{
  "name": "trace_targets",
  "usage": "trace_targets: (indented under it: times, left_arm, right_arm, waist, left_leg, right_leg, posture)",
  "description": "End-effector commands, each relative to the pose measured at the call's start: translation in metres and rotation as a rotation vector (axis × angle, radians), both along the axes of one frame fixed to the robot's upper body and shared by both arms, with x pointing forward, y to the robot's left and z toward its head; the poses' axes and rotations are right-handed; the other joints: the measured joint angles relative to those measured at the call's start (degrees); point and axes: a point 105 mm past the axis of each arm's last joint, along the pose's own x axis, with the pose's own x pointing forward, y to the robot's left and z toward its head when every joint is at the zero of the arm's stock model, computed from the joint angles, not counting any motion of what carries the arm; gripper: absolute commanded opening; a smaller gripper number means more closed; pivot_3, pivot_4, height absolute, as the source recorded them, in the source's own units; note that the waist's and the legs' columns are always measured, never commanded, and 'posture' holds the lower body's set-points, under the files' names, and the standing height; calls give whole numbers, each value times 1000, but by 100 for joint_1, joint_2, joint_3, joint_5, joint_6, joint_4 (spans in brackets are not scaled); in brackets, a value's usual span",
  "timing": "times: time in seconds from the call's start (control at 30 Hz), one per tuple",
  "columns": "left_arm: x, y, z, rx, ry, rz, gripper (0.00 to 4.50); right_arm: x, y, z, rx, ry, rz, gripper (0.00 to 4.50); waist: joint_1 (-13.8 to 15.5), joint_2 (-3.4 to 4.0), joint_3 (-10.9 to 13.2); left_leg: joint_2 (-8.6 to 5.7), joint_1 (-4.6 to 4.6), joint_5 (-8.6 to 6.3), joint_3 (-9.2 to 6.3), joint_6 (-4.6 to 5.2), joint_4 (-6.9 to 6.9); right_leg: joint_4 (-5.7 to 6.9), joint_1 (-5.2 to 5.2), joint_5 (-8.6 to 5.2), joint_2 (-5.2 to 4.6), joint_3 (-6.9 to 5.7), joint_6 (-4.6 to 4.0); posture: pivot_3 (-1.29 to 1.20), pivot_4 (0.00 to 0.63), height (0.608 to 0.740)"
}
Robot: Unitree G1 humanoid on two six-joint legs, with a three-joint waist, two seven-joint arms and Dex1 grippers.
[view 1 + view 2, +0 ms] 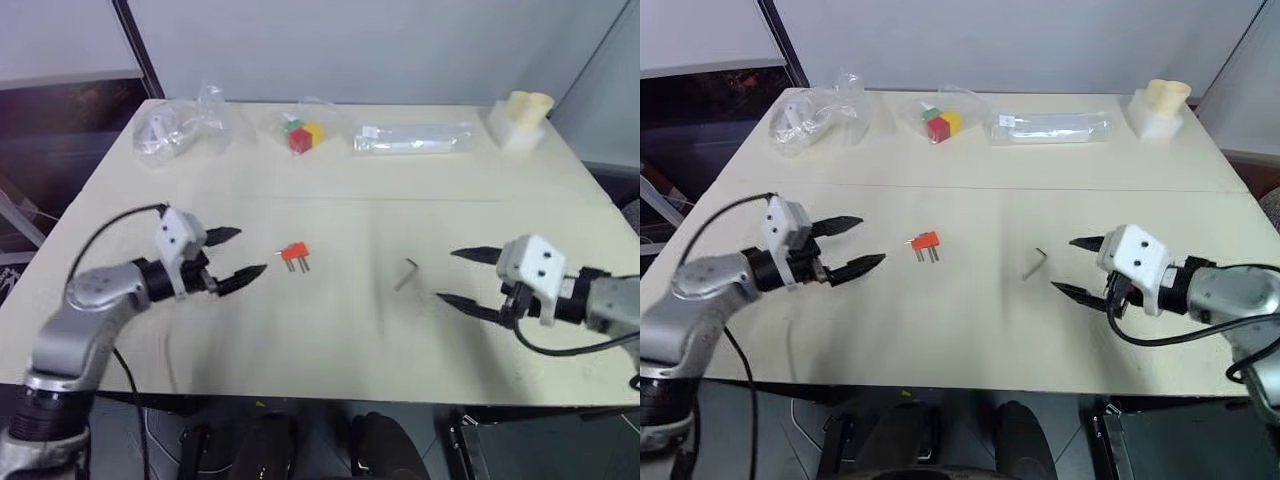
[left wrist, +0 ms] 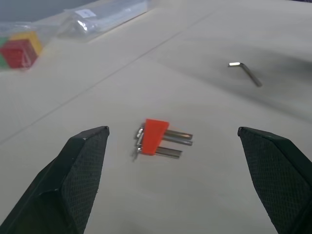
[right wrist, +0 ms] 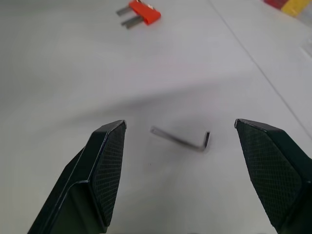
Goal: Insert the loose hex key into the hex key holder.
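Silver-grey arms end in white boxy wrist housings; black cables loop beside them; textured black fingers [image 2: 83, 175] taper to points

One loose hex key [image 1: 406, 274], one red hex key holder [image 1: 294, 254], three clear plastic bags — far left [image 1: 180, 125], far middle with coloured cubes [image 1: 303, 134], far right [image 1: 412, 138] — and one cream block [image 1: 523, 118] on one table [image 1: 340, 330].

The hex key holder [image 1: 294, 253] is showing red-orange with grey metal keys. The loose hex key [image 1: 406, 273] is looking plain grey. The table [image 1: 330, 330] is appearing pale cream. The cubes [image 1: 303, 135] are showing red, green and yellow.
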Motion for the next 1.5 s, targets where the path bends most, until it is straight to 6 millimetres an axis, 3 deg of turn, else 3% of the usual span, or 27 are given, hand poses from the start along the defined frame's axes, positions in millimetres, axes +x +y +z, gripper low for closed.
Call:
trace_targets:
  times: [0.03, 0.17, 0.7, 0.93, 1.03, 1.27, 1.5]
  left_arm:
    - [-2, 6, 16, 4, -19, -23, 4445]
    - [-2, 11, 15, 22, -5, -22, 4445]
    - [-4, 11, 9, 52, 18, -33, 4445]
    - [-4, 9, 9, 50, 22, -36, 4445]
    - [-2, 6, 7, 46, 29, -42, 4445]
    - [7, 5, -1, -11, 63, -13, 4445]
    - [-3, 6, -20, -24, 101, 35, 4445]
  right_arm:
    - [-1, 6, 24, 4, -47, 40, 3691]
    - [1, 13, 34, 36, -68, 48, 3691]
    - [4, 21, 31, 34, -79, 56, 3691]
    - [15, 29, 28, 29, -89, 110, 3691]
    - [31, 46, 21, 25, -77, 204, 3691]
    - [91, 100, -23, -35, -2, 395, 3691]
    - [139, 147, -44, -148, -75, 438, 3691]
  waist:
    - [-6, -2, 3]
    - [-8, -3, 7]
    - [-5, -2, 8]
    - [-17, 0, 9]
    - [-57, -1, 10]
    - [-221, -8, 17]
    - [-333, -8, 23]
  left_leg:
    - [0, -2, 0, 1, 0, 0]
    - [1, -8, 0, 0, 0, 0]
    - [1, -25, 0, 0, 0, 0]
    - [2, -27, 0, 0, 0, 0]
    - [2, -28, 0, 1, 0, 0]
    - [0, -29, 1, 4, -1, -1]
    - [-1, -47, 8, 11, -14, -8]
  right_leg:
    - [-2, -1, 0, -1, 0, 1]
    - [-3, -7, 1, -3, 1, 1]
    - [-2, -25, 2, -11, 3, 0]
    - [-2, -29, 2, -12, 4, -1]
    - [1, -32, 2, -12, 4, 0]
    - [20, -46, 16, -3, 2, 22]
    - [30, -81, 18, -3, 8, 25]
  posture:
    - [0, 150, 740]
    - [0, 150, 740]
    - [0, 150, 740]
    - [0, 150, 740]
    - [0, 150, 740]
    - [0, 150, 740]
    - [0, 150, 740]
